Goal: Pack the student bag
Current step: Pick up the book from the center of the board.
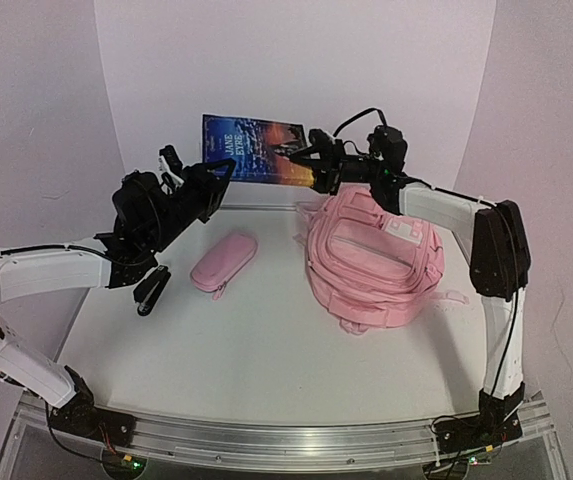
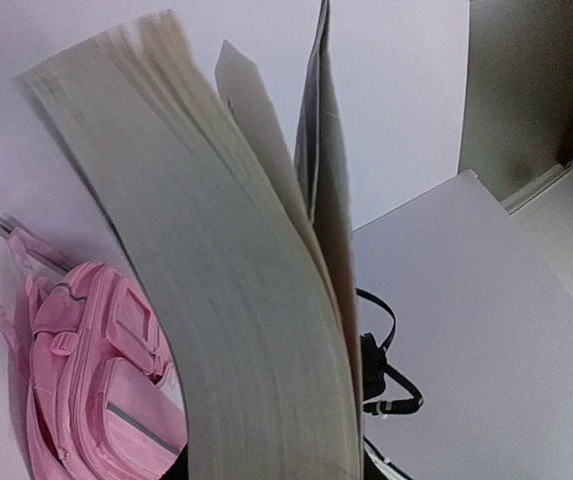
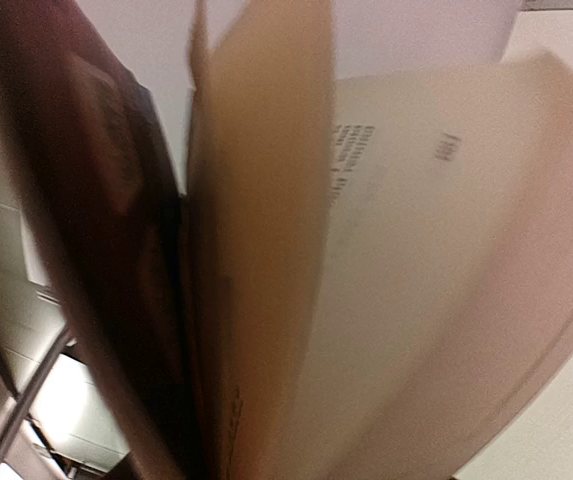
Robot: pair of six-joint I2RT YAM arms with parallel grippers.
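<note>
At the back of the tabletop, a book hangs upright. Jaws of the left arm pinch its left edge; whether those of the right arm grip yet cannot be told. The student bag lies just below them, nearer the right arm, long axis running front to back.

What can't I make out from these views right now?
- Right jaws' hold on the book: right wrist, blurred pages; top view, too small.
- student bag opening: left wrist, pages cover it; top view, too small.
- black item: top view, too small to identify.
</note>
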